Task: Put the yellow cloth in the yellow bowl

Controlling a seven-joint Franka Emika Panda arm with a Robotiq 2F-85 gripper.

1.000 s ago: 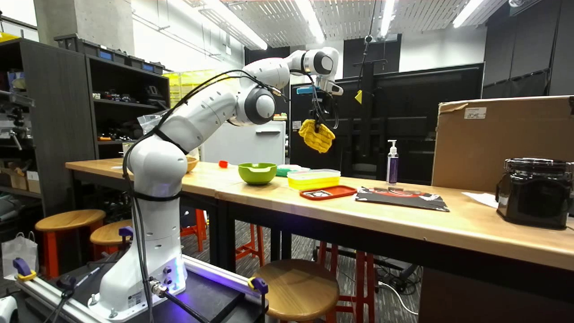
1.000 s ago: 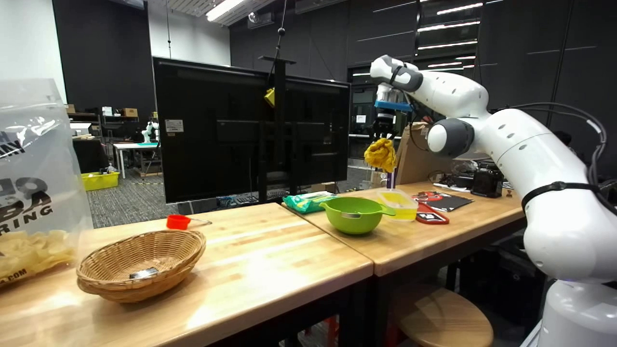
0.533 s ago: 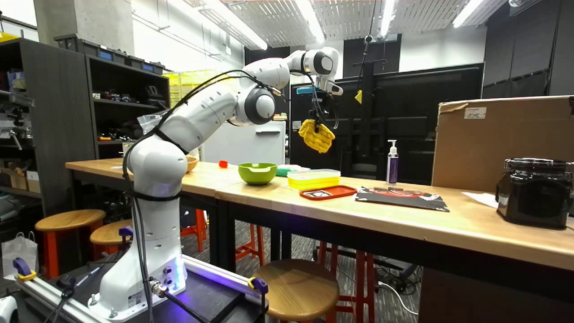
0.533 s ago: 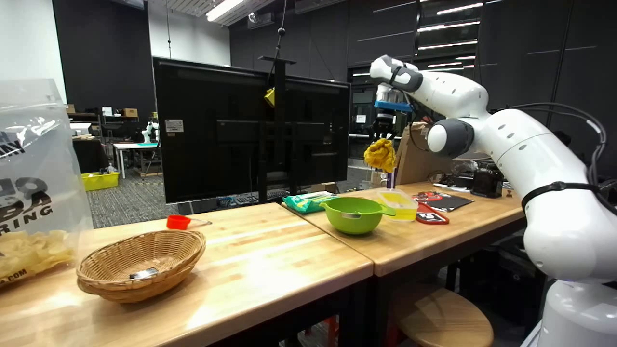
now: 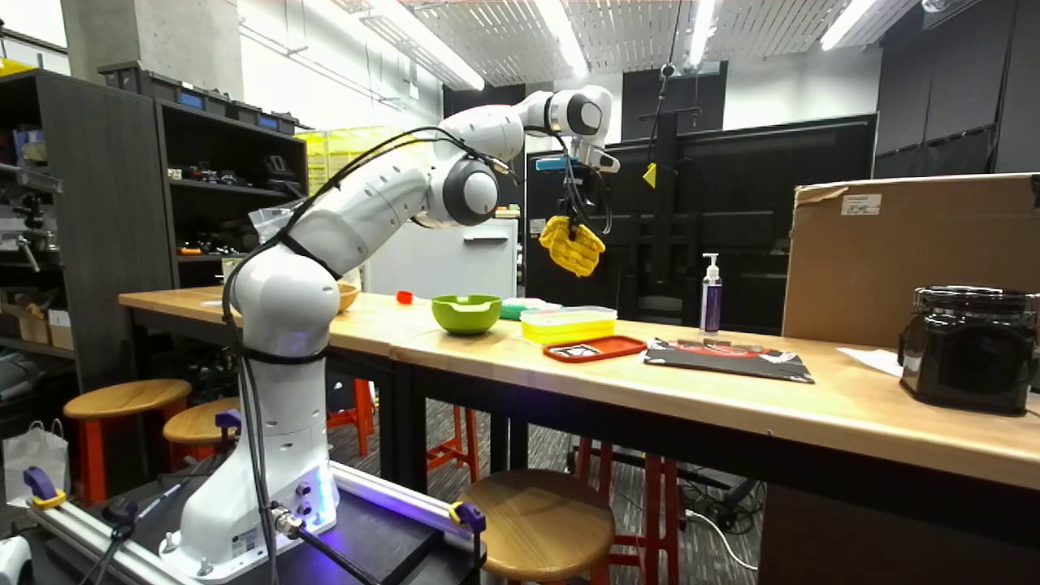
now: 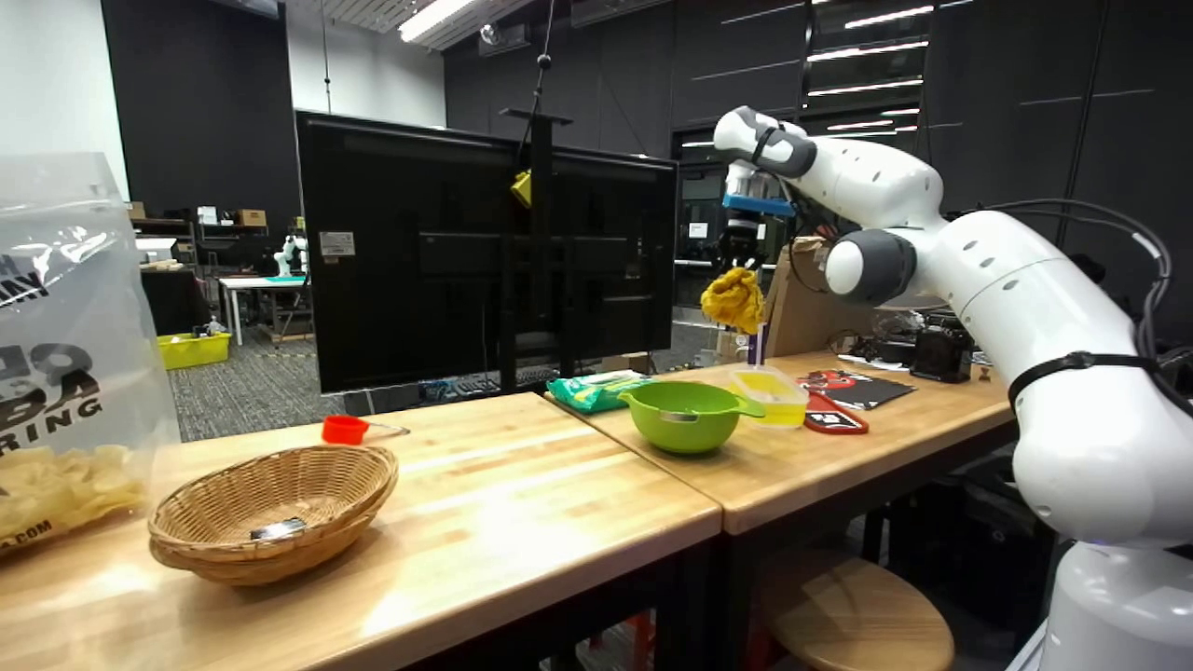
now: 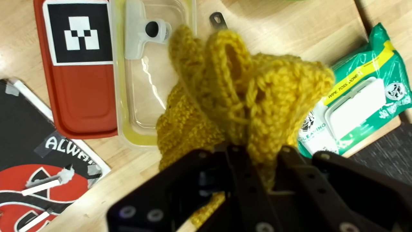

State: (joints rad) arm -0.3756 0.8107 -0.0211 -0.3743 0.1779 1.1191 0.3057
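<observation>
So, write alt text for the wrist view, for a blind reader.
A black gripper pinches a bunched yellow cloth over a wooden table. At left lie a dark printed board, a red tray and a yellow-edged clear container partly behind the cloth; at right, a green wipes pack.

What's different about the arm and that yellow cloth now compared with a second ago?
The claw and the yellow cloth in its grip have shifted very slightly toward the picture's left in both exterior views, the side where the green bowl stands. Nothing was newly grasped or let go. The bowl, yellow container and red tray stayed put.
</observation>
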